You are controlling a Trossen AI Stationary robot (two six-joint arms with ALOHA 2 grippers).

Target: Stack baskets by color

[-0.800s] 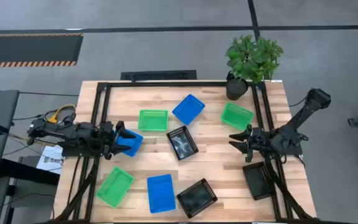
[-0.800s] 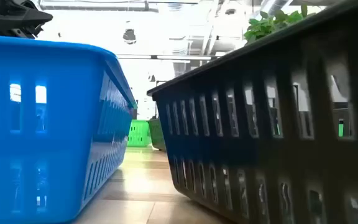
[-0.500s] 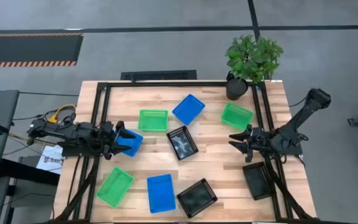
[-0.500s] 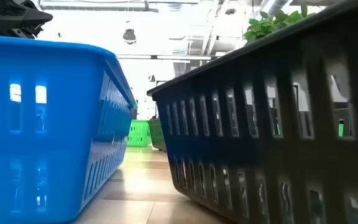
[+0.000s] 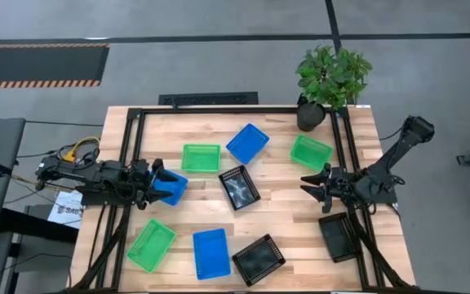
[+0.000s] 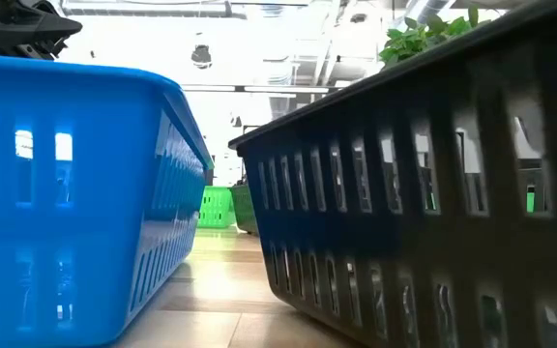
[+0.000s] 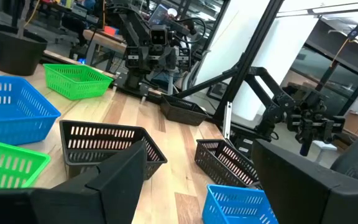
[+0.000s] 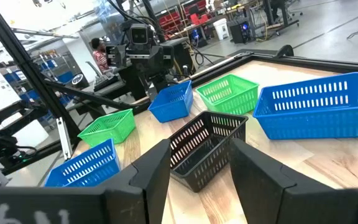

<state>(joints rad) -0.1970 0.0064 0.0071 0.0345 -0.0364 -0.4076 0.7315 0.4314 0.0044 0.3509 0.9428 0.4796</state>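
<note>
Nine baskets lie spread over the wooden table. The green ones [image 5: 201, 157], [image 5: 310, 152], [image 5: 151, 245], the blue ones [image 5: 247, 143], [image 5: 211, 252] and the black ones [image 5: 239, 186], [image 5: 259, 259], [image 5: 339, 237] all rest on their bottoms. My left gripper [image 5: 158, 182] is open at the table's left, its fingers over the left end of a third blue basket [image 5: 175, 187]; no touch shows. In its wrist view nothing is between the fingers [image 7: 123, 171]. My right gripper [image 5: 315, 186] hangs open at the right, facing the middle black basket [image 8: 204, 149], apart from it.
A potted plant [image 5: 331, 77] stands at the far right corner. A black frame [image 5: 219, 109] runs round the table's edges. Bare wood lies between the middle black basket and my right gripper. In the low view a blue basket [image 6: 66, 193] and a black one [image 6: 424, 193] fill the foreground.
</note>
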